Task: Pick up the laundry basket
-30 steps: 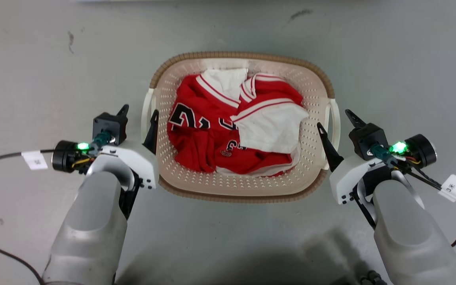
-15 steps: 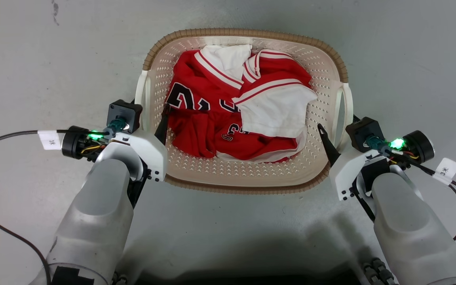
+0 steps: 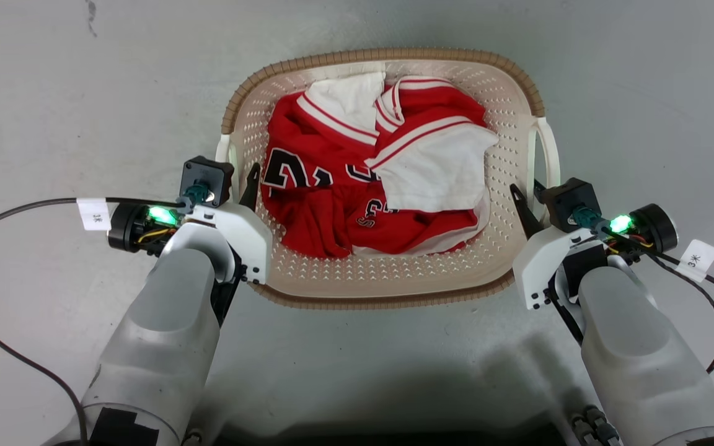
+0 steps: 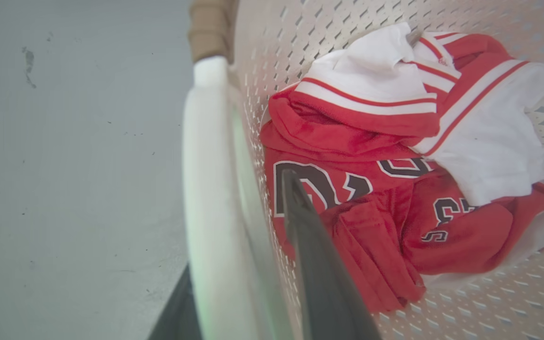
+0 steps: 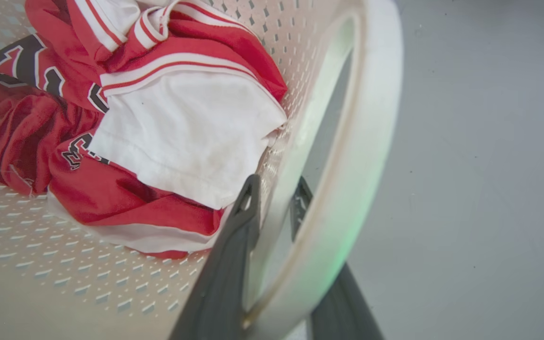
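Laundry basket [image 3: 388, 275] is sitting on the floor [image 3: 53, 93], right gripper [image 3: 525, 187] pinching its right handle [image 3: 548, 155], left gripper [image 3: 236, 179] narrowly straddling its left handle [image 3: 224, 148], firmness I cannot tell; grasping is ending, calling for level lifting.

Laundry basket [image 3: 394, 301] is showing against the grey floor [image 3: 53, 93] and holding crumpled red-and-white jerseys [image 3: 332, 186]. Left claw [image 3: 239, 179] is gripping at the left white handle [image 3: 223, 148]. Its inner finger is lying inside the wall, and its outer one is hiding behind the wrist block. Right claw [image 3: 525, 192] is pinching the right handle [image 3: 552, 155] between both fingers. Green lamps are glowing on both wrists.
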Available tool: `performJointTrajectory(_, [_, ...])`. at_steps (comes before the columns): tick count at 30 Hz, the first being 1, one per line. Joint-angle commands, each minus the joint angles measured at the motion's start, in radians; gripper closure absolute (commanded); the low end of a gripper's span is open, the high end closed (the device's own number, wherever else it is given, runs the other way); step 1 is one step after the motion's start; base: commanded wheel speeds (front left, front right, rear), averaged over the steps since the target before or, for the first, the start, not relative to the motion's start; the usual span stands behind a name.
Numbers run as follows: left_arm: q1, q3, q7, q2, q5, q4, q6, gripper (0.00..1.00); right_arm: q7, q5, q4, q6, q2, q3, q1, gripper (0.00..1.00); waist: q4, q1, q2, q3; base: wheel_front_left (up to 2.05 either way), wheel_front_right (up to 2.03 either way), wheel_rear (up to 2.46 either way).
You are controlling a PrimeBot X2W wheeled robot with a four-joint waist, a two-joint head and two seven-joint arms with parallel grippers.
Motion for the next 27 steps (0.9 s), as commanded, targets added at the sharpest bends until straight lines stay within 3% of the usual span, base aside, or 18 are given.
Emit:
performJointTrajectory(1, [0.002, -0.009, -0.001, 0.017, 0.003, 0.011, -0.003, 1.0, -0.003, -0.01, 0.002, -0.001, -0.019, -0.001, -0.006, 1.0, 0.002, -0.0001, 0.0, -0.01, 0.0, 0.0, 0.0])
performJointTrajectory(11, [0.058, -0.033, 0.001, -0.001, -0.039, 0.069, -0.003, 1.0, -0.005, -0.03, 0.056, -0.001, -0.019, -0.005, 0.016, 1.0, 0.009, -0.0001, 0.0, -0.13, 0.0, 0.0, 0.0])
performJointTrajectory(27, [0.205, -0.142, 0.018, -0.036, -0.195, 0.174, -0.003, 1.0, -0.006, 0.036, 0.214, -0.001, -0.018, 0.059, 0.089, 1.0, 0.015, -0.0001, 0.0, -0.435, 0.0, 0.0, 0.0])
